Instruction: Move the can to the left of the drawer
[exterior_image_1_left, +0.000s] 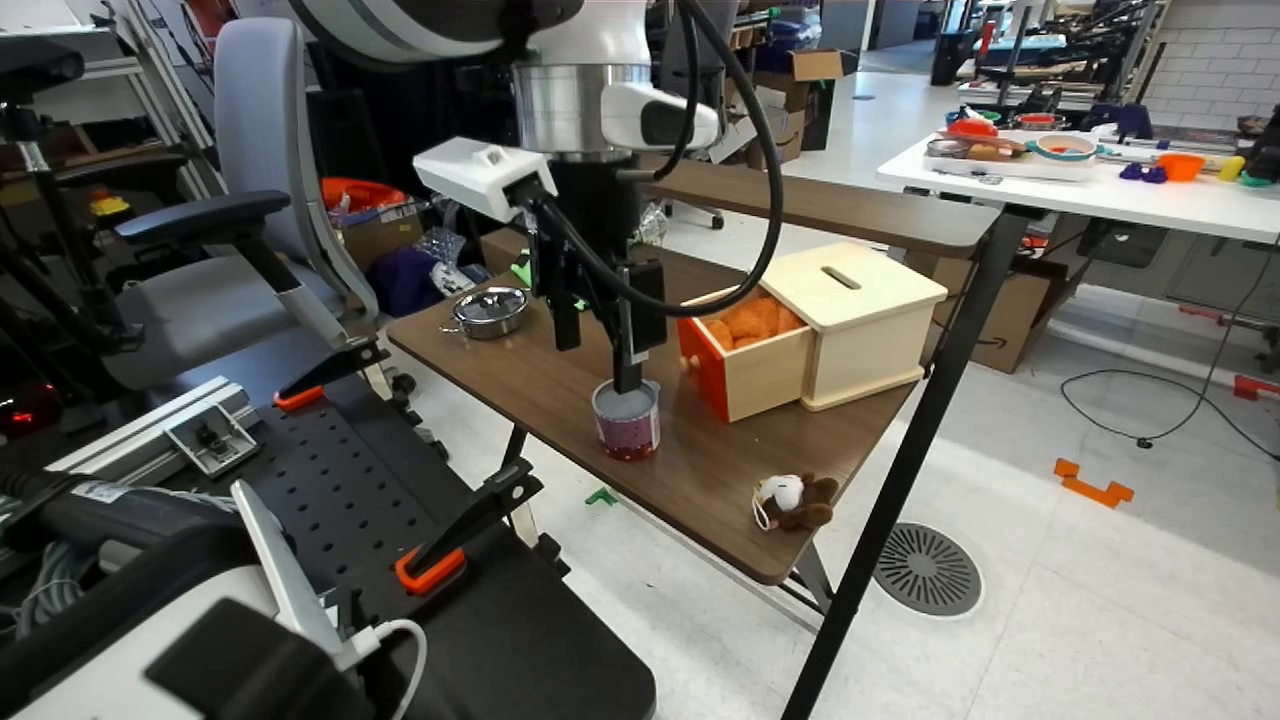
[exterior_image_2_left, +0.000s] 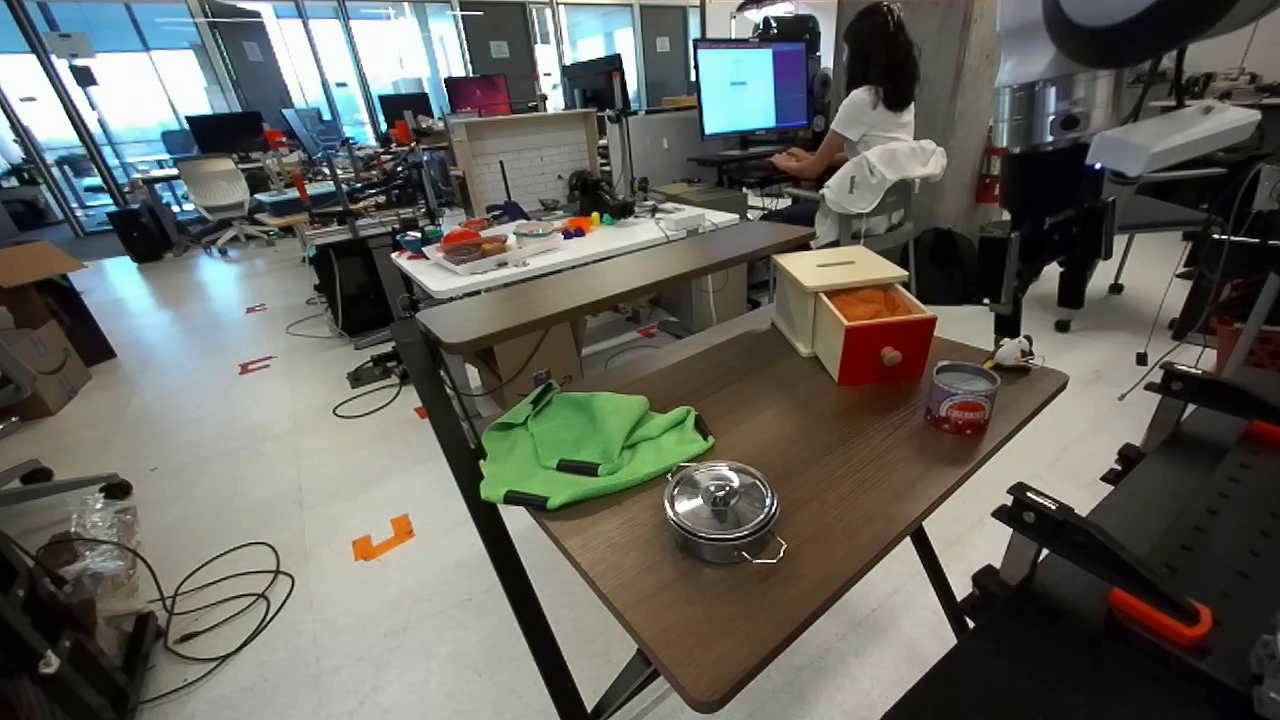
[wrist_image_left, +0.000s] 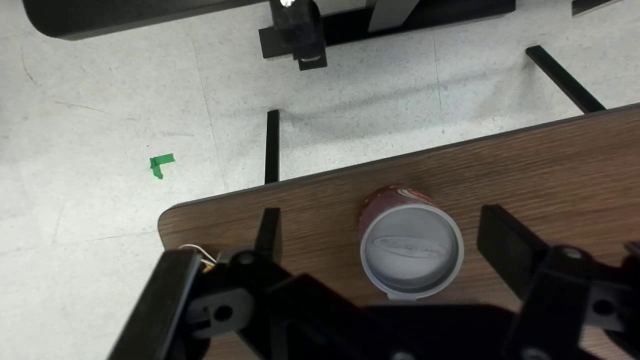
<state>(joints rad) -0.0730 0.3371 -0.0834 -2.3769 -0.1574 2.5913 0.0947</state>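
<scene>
The can (exterior_image_1_left: 628, 430) is purple and red with a grey lid and stands upright on the brown table near its edge. It also shows in an exterior view (exterior_image_2_left: 960, 402), close to the drawer. The wooden box (exterior_image_1_left: 860, 310) has its drawer (exterior_image_1_left: 706, 372) pulled out; the drawer front is red with a round knob and orange cloth lies inside. My gripper (exterior_image_1_left: 600, 358) is open and empty, fingers pointing down above the can. In the wrist view, the can (wrist_image_left: 411, 250) shows between the spread fingers (wrist_image_left: 382, 227), touching neither.
A lidded metal pot (exterior_image_2_left: 720, 508) and a green cloth (exterior_image_2_left: 595, 445) lie toward the table's other end. A small plush toy (exterior_image_1_left: 797, 500) lies near the table corner. A raised brown shelf (exterior_image_1_left: 800, 205) runs behind the box. A black bench with clamps (exterior_image_1_left: 430, 570) stands alongside.
</scene>
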